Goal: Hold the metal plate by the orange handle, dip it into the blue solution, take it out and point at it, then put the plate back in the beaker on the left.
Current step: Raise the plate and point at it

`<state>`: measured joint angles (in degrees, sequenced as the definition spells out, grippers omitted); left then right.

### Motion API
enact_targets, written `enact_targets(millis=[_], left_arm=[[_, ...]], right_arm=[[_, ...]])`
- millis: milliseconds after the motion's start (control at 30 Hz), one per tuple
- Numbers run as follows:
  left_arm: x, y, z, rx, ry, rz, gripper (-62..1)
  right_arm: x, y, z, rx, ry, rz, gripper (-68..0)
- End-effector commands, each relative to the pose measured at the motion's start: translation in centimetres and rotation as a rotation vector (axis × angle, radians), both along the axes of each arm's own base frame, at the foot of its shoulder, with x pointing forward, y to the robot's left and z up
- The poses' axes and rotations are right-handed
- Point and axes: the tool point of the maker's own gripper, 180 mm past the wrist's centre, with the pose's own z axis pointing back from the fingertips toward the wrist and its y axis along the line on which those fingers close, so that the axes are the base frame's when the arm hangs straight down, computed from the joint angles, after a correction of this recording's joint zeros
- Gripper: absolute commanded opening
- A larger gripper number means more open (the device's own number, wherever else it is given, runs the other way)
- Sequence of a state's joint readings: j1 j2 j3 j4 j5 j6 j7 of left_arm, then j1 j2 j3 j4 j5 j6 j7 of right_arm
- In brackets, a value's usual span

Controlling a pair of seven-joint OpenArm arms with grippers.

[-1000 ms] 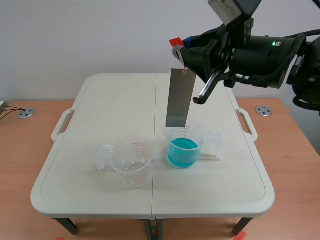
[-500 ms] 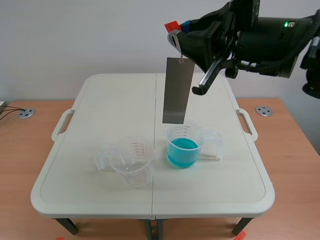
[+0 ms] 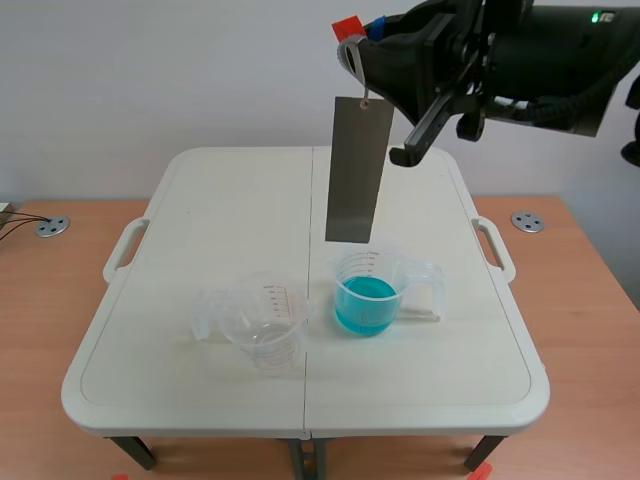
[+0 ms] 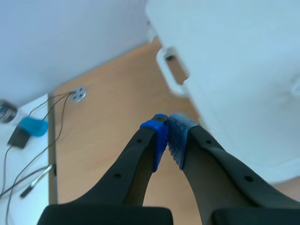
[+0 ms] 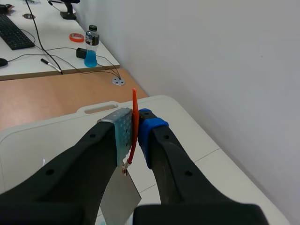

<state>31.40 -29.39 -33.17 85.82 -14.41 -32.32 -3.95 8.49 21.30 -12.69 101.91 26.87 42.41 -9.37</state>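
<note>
Scene view: right gripper (image 3: 358, 48) is raised high over the far half of the counter (image 3: 200, 200), clamped on the orange handle (image 3: 348, 27). The plate (image 3: 357, 170) hangs upright below the handle, its lower edge above the blue beaker (image 3: 367, 295) and clear of the liquid. The blue beaker stands just right of the counter's centre seam. The clear beaker (image 3: 262, 322) stands just left of the seam, near the blue beaker but apart from it. Right wrist view: the handle is pinched between both pads (image 5: 121, 133), with the plate dangling beneath. Left wrist view: left gripper (image 4: 168, 133) is closed on nothing, over the wooden surface (image 4: 108, 117) beside the counter's left carry handle (image 4: 172, 70).
</note>
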Motion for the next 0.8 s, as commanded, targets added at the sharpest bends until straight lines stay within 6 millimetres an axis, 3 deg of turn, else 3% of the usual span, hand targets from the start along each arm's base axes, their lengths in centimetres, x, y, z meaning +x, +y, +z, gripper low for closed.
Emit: enact_targets(millis=[0, 400, 767], left_arm=[[0.9, -1.6, 0.3, -0.008, -0.019, -0.051, -59.4], [5.9, -13.4, -0.1, -0.079, -0.037, -0.355, -59.4], [7.1, -22.4, -0.3, -0.116, -0.019, -0.537, -59.4]], right_arm=[[-0.2, -0.2, 1.8, 0.021, -0.050, 0.009, -66.2], [-0.2, -0.3, 1.9, 0.023, -0.054, 0.007, -66.2], [-0.2, -0.3, 1.9, 0.019, -0.051, 0.005, -66.2]])
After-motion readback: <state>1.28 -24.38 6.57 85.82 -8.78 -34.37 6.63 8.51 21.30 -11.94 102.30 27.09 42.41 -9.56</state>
